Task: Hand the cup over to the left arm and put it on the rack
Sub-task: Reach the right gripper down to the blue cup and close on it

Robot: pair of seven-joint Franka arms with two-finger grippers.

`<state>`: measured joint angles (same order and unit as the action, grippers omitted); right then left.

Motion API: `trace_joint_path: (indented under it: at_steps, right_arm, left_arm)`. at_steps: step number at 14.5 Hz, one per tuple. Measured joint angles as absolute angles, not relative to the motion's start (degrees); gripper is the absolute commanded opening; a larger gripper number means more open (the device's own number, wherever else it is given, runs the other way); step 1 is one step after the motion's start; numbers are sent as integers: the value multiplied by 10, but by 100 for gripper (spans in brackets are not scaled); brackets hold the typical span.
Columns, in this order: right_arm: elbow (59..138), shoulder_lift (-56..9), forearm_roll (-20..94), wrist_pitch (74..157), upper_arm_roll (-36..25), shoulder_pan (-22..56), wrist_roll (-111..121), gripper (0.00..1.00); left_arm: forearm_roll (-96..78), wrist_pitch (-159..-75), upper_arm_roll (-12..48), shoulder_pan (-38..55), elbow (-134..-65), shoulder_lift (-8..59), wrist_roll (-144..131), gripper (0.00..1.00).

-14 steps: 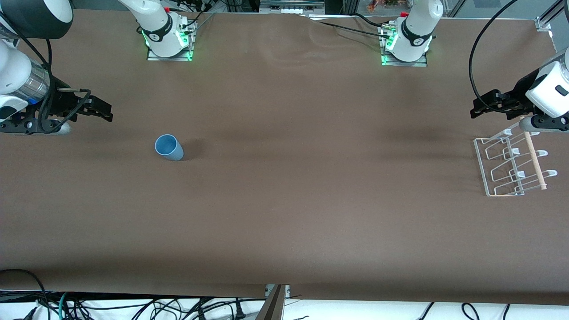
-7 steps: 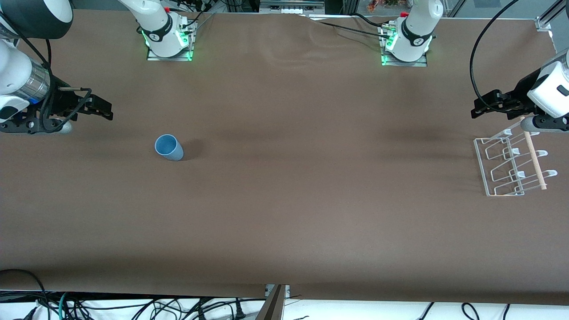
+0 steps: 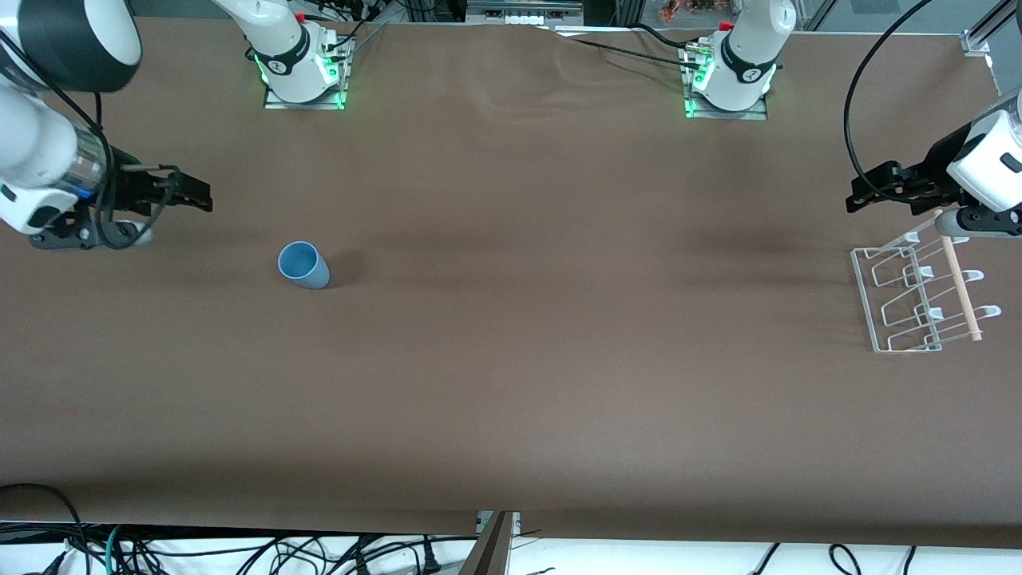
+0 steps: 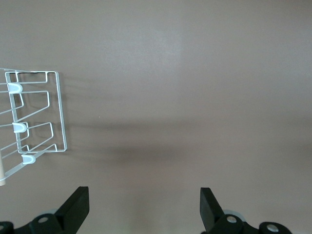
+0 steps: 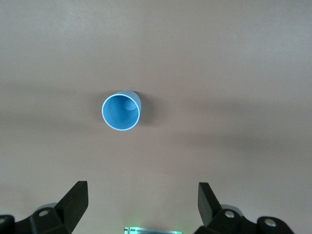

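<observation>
Table: we see a brown cloth-covered table point(image 3: 511, 359); faint ripples mark the cloth between the two arm bases.
Cables: a tangle of cables point(image 3: 239, 551) lies off the table edge nearest the front camera.
Right arm: the right arm point(image 3: 48, 152) comes in at its own end of the table, with blue wrist accents and a looping black cable.
Left arm: the left arm point(image 3: 986, 160) waits at its own end, a black cable point(image 3: 858, 104) arcing above it.
Rack: the white wire rack point(image 3: 910, 299) sits on the table at the left arm's end, a light wooden dowel point(image 3: 962, 291) across it. In the left wrist view the rack point(image 4: 36, 117) lies apart from the fingers.
Right gripper: the right gripper point(image 3: 200, 200) hangs over bare cloth; its jaws stand spread wide and hold nothing, fingers point(image 5: 73, 200) well apart in its wrist view.
Left gripper: the left gripper point(image 3: 858, 196) hangs over the table just beside the rack; jaws spread, nothing between the fingers point(image 4: 75, 207).
Cup: the light-blue cup point(image 3: 303, 265) stands upright, mouth up, toward the right arm's end, near the right gripper but untouched. We see nothing between the two.
Change: since the earlier frame the right arm has edged toward the cup; cup, rack and left arm are as before.
</observation>
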<state>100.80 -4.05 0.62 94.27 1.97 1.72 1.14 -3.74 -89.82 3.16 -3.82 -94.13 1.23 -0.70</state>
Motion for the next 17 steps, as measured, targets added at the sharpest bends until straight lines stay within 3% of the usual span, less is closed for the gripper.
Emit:
trace_joint_path:
  at_steps: [7,13,17]
  right_arm:
    - [1125,-57,6,1074,19,16,29,100]
    - [1141,-140,6,1173,20,17,31,100]
    - [1141,-179,6,1196,23,35,31,100]
  left_arm:
    - [-37,-898,32,-38,-941,12,-7,100]
    - [-37,-898,32,-38,-941,12,-7,100]
    - [-37,-898,32,-38,-941,12,-7,100]
